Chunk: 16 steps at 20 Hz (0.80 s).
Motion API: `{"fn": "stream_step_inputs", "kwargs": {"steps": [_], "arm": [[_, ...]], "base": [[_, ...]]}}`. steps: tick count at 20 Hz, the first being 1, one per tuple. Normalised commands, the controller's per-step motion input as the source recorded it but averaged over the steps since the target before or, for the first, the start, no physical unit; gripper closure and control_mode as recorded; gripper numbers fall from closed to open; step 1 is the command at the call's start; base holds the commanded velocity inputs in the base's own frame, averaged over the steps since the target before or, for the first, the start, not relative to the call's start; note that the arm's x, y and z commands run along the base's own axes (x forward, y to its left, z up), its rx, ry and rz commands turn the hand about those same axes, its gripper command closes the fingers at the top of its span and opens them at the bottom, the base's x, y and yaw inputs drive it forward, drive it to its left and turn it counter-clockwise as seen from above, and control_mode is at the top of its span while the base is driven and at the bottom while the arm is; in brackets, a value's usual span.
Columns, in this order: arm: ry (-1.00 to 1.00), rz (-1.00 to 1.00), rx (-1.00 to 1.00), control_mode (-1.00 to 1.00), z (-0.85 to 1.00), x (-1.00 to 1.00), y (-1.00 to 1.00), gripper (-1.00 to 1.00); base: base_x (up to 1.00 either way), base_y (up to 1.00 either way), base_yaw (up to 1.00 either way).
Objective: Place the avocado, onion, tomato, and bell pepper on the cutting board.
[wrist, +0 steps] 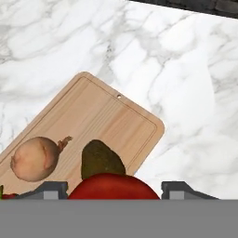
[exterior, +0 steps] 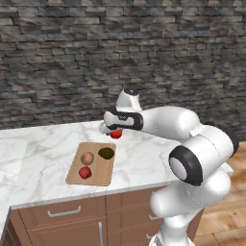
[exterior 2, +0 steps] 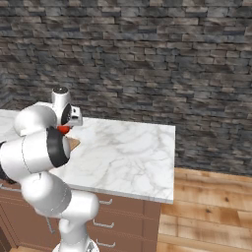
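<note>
My gripper [exterior: 114,131] hangs above the counter, just beyond the far right corner of the cutting board [exterior: 98,177], shut on the bright red tomato [exterior: 116,135]. In the hand view the tomato [wrist: 114,187] sits between the two fingertips [wrist: 52,189]. On the wooden cutting board [wrist: 111,116] lie the tan onion [exterior: 87,158], the dark avocado [exterior: 106,153] and the crimson bell pepper [exterior: 85,172]. The hand view shows the onion [wrist: 35,158] and the avocado [wrist: 100,159] below the hand. In the right base view the tomato [exterior 2: 63,129] peeks out behind my arm.
The marble counter [exterior: 43,149] runs left of and behind the board, with a stone wall [exterior: 120,48] at its back. Drawers [exterior: 65,211] sit under the front edge. To the right the counter ends [exterior 2: 172,162] over a wooden floor.
</note>
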Motion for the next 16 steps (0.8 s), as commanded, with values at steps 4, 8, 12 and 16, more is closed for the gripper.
{"fn": "stream_step_inputs", "kwargs": {"steps": [4, 8, 12, 16], "arm": [[0.00, 0.00, 0.00, -1.00, 0.01, -0.56, 0.52, 1.00], [0.00, 0.00, 0.00, -1.00, 0.00, -0.37, 0.37, 1.00], [0.00, 0.00, 0.00, -1.00, 0.00, -0.32, 0.13, 1.00], [0.01, 0.00, 0.00, -1.00, -0.08, -0.24, 0.00, 1.00]], "base": [[0.00, 0.00, 0.00], [0.00, 0.00, 0.00], [0.00, 0.00, 0.00], [0.00, 0.00, 0.00]]}}
